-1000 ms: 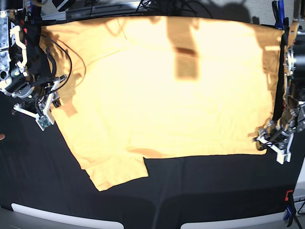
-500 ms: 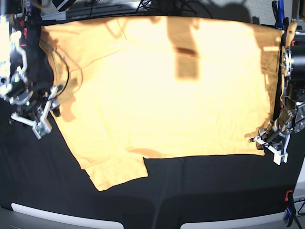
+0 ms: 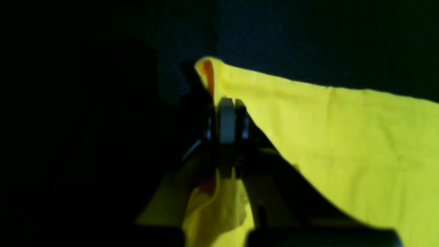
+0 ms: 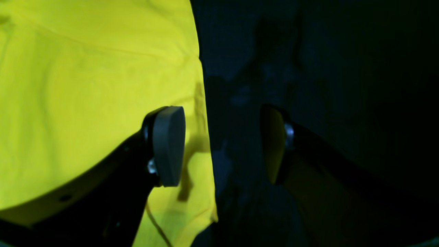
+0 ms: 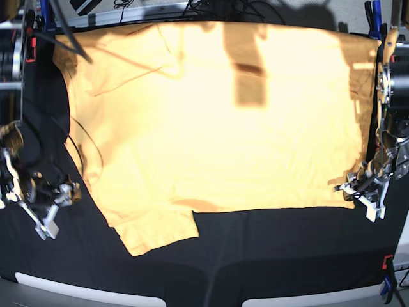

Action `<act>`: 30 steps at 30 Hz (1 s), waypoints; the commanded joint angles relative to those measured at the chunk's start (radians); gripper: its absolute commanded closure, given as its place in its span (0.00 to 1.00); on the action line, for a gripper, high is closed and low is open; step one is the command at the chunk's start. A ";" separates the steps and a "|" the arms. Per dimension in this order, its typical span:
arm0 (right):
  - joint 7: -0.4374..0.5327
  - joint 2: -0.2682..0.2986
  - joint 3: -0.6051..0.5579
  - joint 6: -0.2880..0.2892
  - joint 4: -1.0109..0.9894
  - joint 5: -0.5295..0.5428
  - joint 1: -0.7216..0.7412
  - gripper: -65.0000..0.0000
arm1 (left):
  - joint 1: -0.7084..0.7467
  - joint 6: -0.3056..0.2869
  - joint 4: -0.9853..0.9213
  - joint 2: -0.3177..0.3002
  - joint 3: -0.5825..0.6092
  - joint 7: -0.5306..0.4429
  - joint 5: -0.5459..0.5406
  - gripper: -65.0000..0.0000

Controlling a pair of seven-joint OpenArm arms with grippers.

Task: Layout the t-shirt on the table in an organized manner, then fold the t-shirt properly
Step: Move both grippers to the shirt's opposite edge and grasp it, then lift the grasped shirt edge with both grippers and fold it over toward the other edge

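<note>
While the t-shirt (image 5: 217,121) is lying spread across the table (image 5: 268,256), the left gripper (image 5: 359,192) is pinching its hem corner with jaws pressed together; the right gripper (image 4: 219,144), jaws spread, is straddling the opposite side edge.

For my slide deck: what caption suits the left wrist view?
Left claw shut on a corner of the yellow t-shirt, down at the black table.

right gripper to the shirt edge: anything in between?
Nothing but bare black table in the base view. The open right gripper sits just off the t-shirt; in the right wrist view the shirt edge runs between its pads.
</note>
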 commanded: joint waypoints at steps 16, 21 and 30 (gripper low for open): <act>0.170 -0.200 -0.101 0.025 -0.562 -0.281 0.319 0.48 | -0.027 -0.007 0.013 -0.015 -0.001 -0.008 -0.001 1.00; 0.154 -0.194 -0.101 0.025 -0.570 -0.281 0.312 0.48 | -0.027 -0.007 0.013 -0.014 -0.001 -0.008 -0.002 1.00; 0.118 -0.193 -0.101 0.039 -0.570 -0.280 0.262 0.57 | -0.027 -0.007 0.013 -0.014 -0.001 -0.008 -0.002 1.00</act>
